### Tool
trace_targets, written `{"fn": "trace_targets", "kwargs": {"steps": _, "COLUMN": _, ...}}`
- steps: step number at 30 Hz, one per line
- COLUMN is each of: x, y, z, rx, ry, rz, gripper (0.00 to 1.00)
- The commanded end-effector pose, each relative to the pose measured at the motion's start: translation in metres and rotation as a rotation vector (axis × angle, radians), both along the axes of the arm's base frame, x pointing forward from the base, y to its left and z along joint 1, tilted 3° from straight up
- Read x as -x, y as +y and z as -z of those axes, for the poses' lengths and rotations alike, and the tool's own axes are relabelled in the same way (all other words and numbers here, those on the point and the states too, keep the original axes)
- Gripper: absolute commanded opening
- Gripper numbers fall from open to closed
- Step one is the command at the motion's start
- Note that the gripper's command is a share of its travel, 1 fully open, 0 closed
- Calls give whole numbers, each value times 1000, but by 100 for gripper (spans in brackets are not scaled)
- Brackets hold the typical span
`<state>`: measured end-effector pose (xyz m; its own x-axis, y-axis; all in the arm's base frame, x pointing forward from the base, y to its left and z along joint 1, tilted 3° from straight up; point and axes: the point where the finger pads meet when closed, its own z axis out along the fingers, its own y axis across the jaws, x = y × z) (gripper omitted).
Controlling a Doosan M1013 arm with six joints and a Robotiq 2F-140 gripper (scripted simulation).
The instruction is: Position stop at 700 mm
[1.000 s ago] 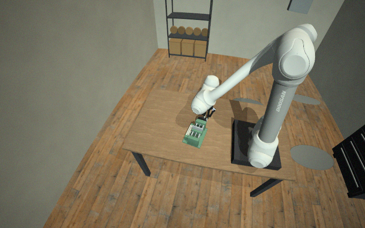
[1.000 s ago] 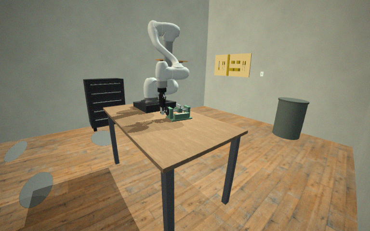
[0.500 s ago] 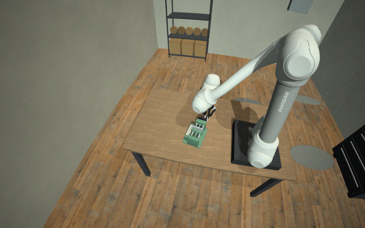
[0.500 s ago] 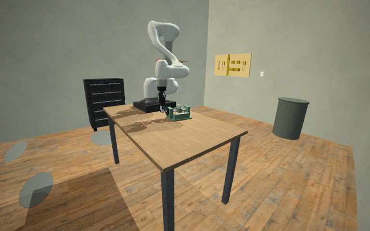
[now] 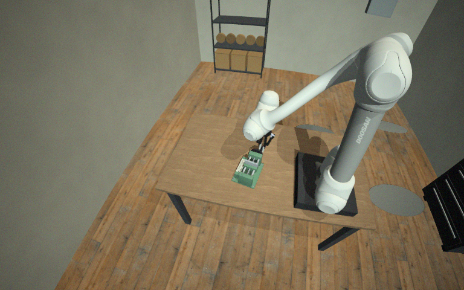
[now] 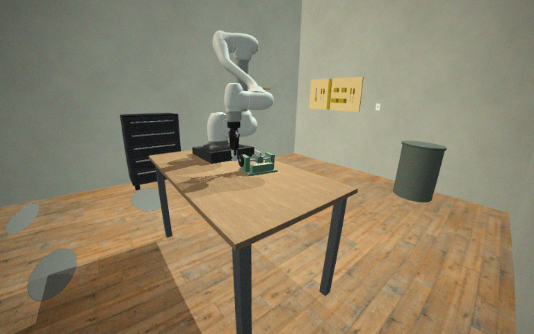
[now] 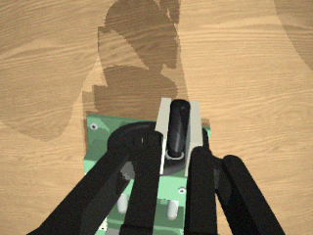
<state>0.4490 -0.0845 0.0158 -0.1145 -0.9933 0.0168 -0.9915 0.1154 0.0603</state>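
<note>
In the exterior view, left to right, a black drawer cabinet with pale handles (image 5: 447, 205) (image 6: 151, 147) stands on the floor well apart from the pincer, at its left. Next comes a low black base block (image 5: 301, 201) (image 6: 201, 153), behind the pincer and a little to its left; it carries the white and grey jointed arm (image 5: 307, 93) (image 6: 221, 49). The black pincer with pale pads (image 5: 261, 148) (image 6: 234, 156) (image 7: 179, 129) points down, closed on the upright black handle (image 7: 179, 124) of the round black handwheel (image 5: 255, 150) (image 6: 241, 160) (image 7: 128, 134), one pad on each side of it.

Just right of the pincer, the green stop fixture with silver rods (image 5: 246, 179) (image 6: 261, 169) (image 7: 100, 139) lies flat on the light brown wooden desk (image 5: 191, 147) (image 6: 291, 197) (image 7: 254, 73), the handwheel on its end nearest the pincer. The stop's grey plate (image 5: 252, 163) (image 6: 256, 153) sits between the green end blocks, beside a pale marked scale (image 5: 240, 164); its reading is too small to tell. The handwheel has not been let go.

Farther right of the pincer, a yellow tool board (image 6: 334, 94) hangs on the wall, and a dark green lidded bin (image 6: 419, 171) stands on the floor, well apart.
</note>
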Motion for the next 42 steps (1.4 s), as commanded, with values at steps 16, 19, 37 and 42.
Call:
{"fn": "trace_targets", "kwargs": {"steps": 16, "x": -27, "y": -3, "z": -8, "rx": 0, "ry": -2, "rz": 0, "gripper": 4}}
{"fn": "trace_targets", "kwargs": {"steps": 19, "x": -32, "y": -4, "z": -7, "rx": 0, "ry": -2, "rz": 0, "gripper": 4}}
{"fn": "trace_targets", "kwargs": {"steps": 37, "x": -46, "y": -5, "z": 9, "rx": 0, "ry": -2, "rz": 0, "gripper": 4}}
{"fn": "trace_targets", "kwargs": {"steps": 42, "x": -47, "y": -6, "z": 16, "rx": 0, "ry": -2, "rz": 0, "gripper": 4}}
